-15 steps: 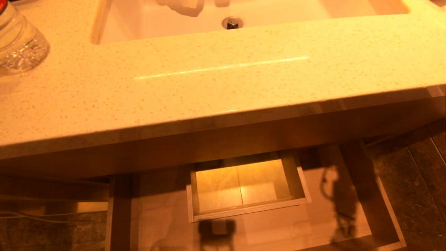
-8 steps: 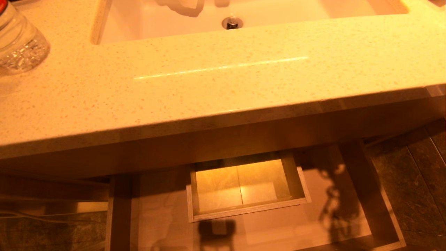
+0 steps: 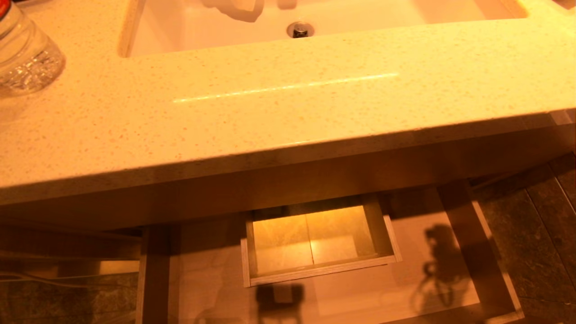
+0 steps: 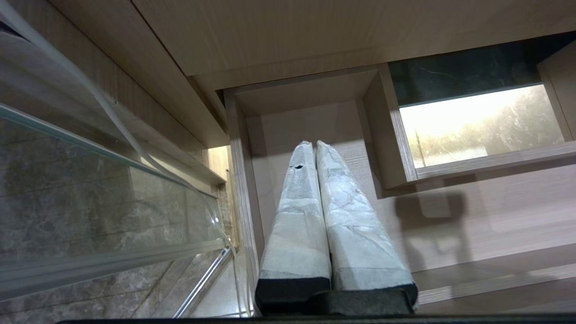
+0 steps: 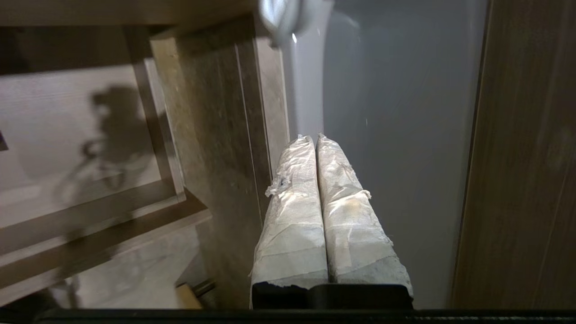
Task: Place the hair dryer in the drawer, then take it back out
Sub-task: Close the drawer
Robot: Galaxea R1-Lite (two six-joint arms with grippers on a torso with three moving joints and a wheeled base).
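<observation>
At the far left of the tabletop [image 3: 279,103] stands a clear plastic bottle [image 3: 27,54], cut by the edge of my head view. Behind the tabletop lies the pale sink [image 3: 315,18] with its round drain [image 3: 299,29].

Below the tabletop edge, the drawer [image 3: 216,279] is pulled out. It is wide, shallow and of light wood grain. My left gripper [image 4: 312,148] hangs over the left part of the drawer, close to its left wall; its jaws are together and hold nothing. Beside it, outside the drawer, I see a glass panel [image 4: 90,216] and the dark stone floor [image 3: 540,234].

In the middle of the drawer is the boxed rectangular cutout [image 3: 315,238], through which a bright lit floor shows. On the right part of the drawer bottom falls a dark shadow [image 3: 438,265] with a looping cord shape.

My right gripper [image 5: 315,139] is to the right of the drawer, outside its right wall, in front of a smooth grey surface [image 5: 396,112]. Its jaws are pressed together, and nothing is between them.

The hair dryer itself I cannot find in any view; only that shadow lies in the drawer.
</observation>
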